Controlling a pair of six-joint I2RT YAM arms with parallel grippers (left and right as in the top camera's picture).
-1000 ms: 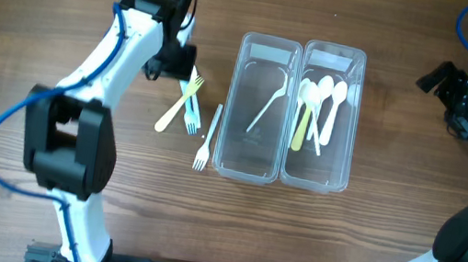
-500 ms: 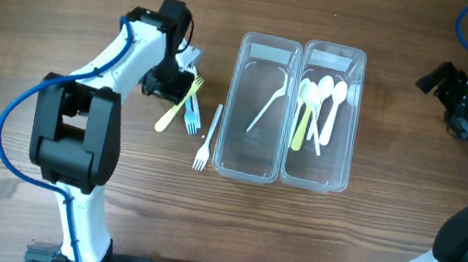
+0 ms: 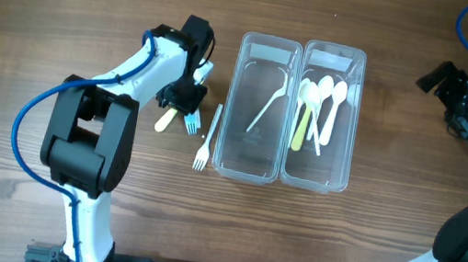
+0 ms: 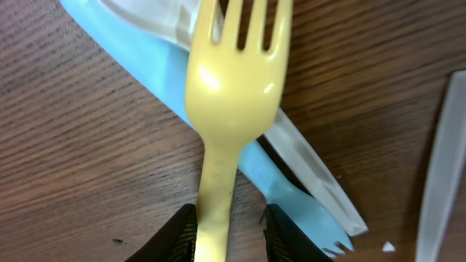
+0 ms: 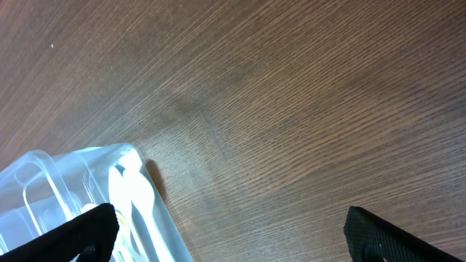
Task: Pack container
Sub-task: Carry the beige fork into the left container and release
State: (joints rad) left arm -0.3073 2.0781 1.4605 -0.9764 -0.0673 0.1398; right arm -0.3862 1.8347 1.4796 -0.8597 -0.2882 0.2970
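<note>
Straddling slim handle of glossy yellow fork (image 4: 234, 80): left tool (image 4: 228, 222).

Left arm stretched inward, left pincer (image 4: 231, 236) down, jaws narrowly parted; right arm at side, right pincer (image 5: 231, 218) jaws wide.

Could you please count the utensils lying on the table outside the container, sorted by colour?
yellow fork: 1
blue fork: 1
clear or white utensils: 2
Total: 4
</note>
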